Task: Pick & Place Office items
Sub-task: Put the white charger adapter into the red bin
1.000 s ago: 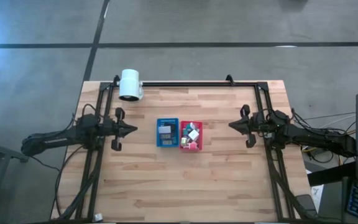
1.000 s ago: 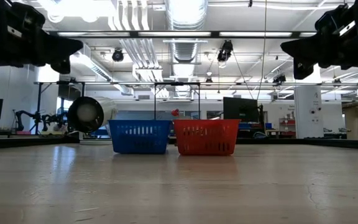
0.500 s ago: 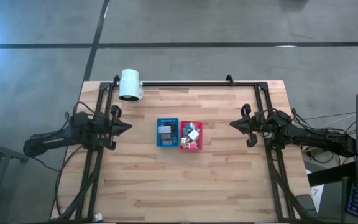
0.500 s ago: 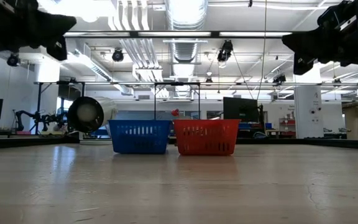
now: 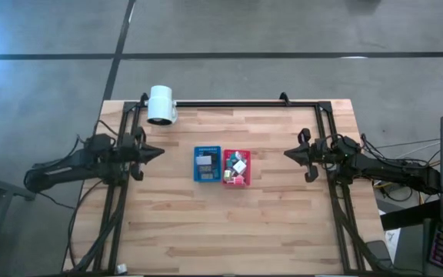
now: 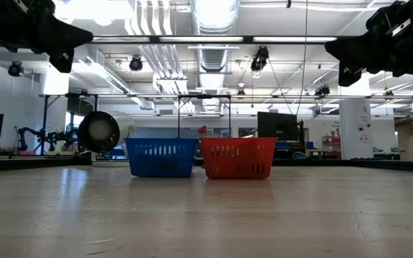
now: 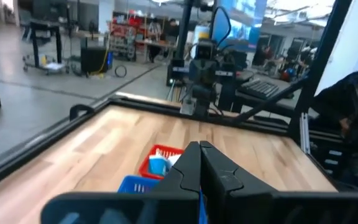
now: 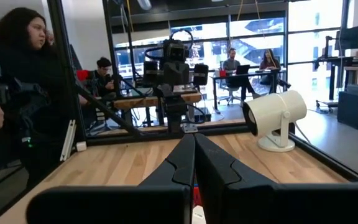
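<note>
The office items are several tiny white, pink and teal cubes lying in the red tray (image 5: 235, 168), plus grey and dark flat pieces (image 5: 204, 162) in the blue tray (image 5: 206, 165). The two trays stand side by side at the table's middle, shown in the low view as the blue tray (image 6: 160, 157) and the red tray (image 6: 238, 157). My left gripper (image 5: 161, 151) hovers shut, left of the blue tray, its fingers (image 7: 199, 149) pointing at the trays. My right gripper (image 5: 286, 154) hovers shut, right of the red tray, its fingers (image 8: 194, 140) closed together. Both are high above the table: left gripper (image 6: 89, 34), right gripper (image 6: 328, 47).
A big white cylinder (image 5: 161, 104) stands on its foot at the table's far left, also shown as the white cylinder (image 8: 276, 116). A black frame (image 5: 229, 103) runs along the far edge and both sides. Bare wood lies near the trays (image 5: 221, 223). People sit and stand in the room beyond.
My left gripper has drawn back toward the table's left edge and a little toward the far edge, rising as it went. My right gripper has risen slightly. Both have stayed shut. The trays and items have kept still.
</note>
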{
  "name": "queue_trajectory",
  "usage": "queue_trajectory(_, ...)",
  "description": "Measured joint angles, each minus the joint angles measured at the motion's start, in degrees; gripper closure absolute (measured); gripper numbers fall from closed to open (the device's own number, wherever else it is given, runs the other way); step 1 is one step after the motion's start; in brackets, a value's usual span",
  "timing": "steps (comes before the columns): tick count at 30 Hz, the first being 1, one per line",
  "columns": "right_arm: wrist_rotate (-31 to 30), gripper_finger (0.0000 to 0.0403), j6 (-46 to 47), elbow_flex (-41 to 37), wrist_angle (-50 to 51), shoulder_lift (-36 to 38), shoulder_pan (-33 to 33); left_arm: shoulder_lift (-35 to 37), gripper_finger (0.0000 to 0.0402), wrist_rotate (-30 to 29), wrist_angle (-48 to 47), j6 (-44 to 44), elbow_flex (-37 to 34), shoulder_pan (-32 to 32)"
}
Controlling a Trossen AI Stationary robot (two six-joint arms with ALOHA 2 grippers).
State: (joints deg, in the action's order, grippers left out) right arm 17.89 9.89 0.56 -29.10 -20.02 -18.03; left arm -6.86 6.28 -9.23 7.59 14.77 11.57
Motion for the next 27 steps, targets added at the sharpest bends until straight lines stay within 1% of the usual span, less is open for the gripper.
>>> queue_trajectory(3, 0.0, 0.0394, -0.9, 0.0, 0.1, 0.0, 0.0, -1.8, 0.0400, -0.1, -2.5, 0.7, 2.3, 0.0)
queue_trajectory(6, 0.0, 0.0394, -1.3, 0.0, 0.2, 0.0, 0.0, -5.3, 0.0400, -0.2, -5.2, 1.3, 6.3, -0.1)
queue_trajectory(12, 0.0, 0.0394, -1.3, 0.0, 0.2, -0.1, 0.0, -17.8, 0.0400, -0.1, -11.8, 1.7, 17.1, -1.6)
queue_trajectory(16, 0.0, 0.0394, -2.2, 0.0, 0.4, -0.1, 0.0, -27.7, 0.0401, -0.1, -22.8, 3.1, 26.0, -3.5)
queue_trajectory(21, 0.0, 0.0394, -4.0, 0.0, 1.2, -0.1, 0.0, -40.2, 0.0401, 0.0, -39.8, 8.7, 36.3, -8.6)
queue_trajectory(24, 0.0, 0.0394, -4.5, 0.0, 1.9, -0.1, 0.0, -46.4, 0.0401, 0.0, -50.5, 12.3, 40.9, -12.9)
queue_trajectory(27, 0.0, 0.0394, -4.9, 0.0, 1.9, -0.1, 0.0, -50.4, 0.0401, 0.4, -56.0, 17.3, 43.1, -17.1)
